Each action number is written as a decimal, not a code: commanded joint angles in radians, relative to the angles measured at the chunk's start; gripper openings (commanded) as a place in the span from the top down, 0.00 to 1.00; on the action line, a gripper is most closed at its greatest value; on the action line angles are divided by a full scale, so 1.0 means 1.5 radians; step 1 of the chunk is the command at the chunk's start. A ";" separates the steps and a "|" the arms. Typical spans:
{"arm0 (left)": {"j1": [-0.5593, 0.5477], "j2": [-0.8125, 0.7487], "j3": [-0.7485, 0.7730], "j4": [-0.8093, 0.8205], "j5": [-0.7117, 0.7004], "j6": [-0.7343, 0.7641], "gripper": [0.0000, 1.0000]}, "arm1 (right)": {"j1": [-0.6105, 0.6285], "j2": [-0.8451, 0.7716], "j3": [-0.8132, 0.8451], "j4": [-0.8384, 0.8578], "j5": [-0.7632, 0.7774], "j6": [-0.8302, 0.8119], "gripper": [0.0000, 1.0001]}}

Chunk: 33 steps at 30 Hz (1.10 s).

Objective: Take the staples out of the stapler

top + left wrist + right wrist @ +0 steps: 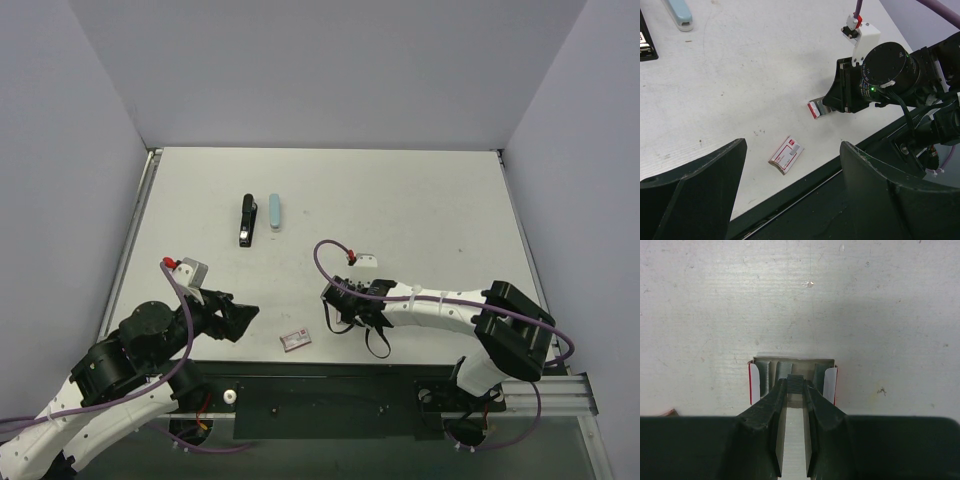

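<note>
Stapler [246, 220] is black and lies far out on the table [420, 200], a bit left of the middle, with its long side running near to far and a blue bar [275, 212] just beside it on the right. Both grippers are down by the near edge, well apart from it. The left gripper [243, 322] is wide open, holds nothing and sits almost straight on the near side of the stapler, so I think it is nearer, while the right gripper [795, 388], further right, is pinched shut on a little grey strip [795, 381] at an open box [792, 360].
</note>
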 commanded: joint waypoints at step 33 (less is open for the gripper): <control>0.004 -0.003 0.002 0.030 0.009 0.012 0.14 | 0.006 0.014 0.017 -0.034 0.033 0.030 0.81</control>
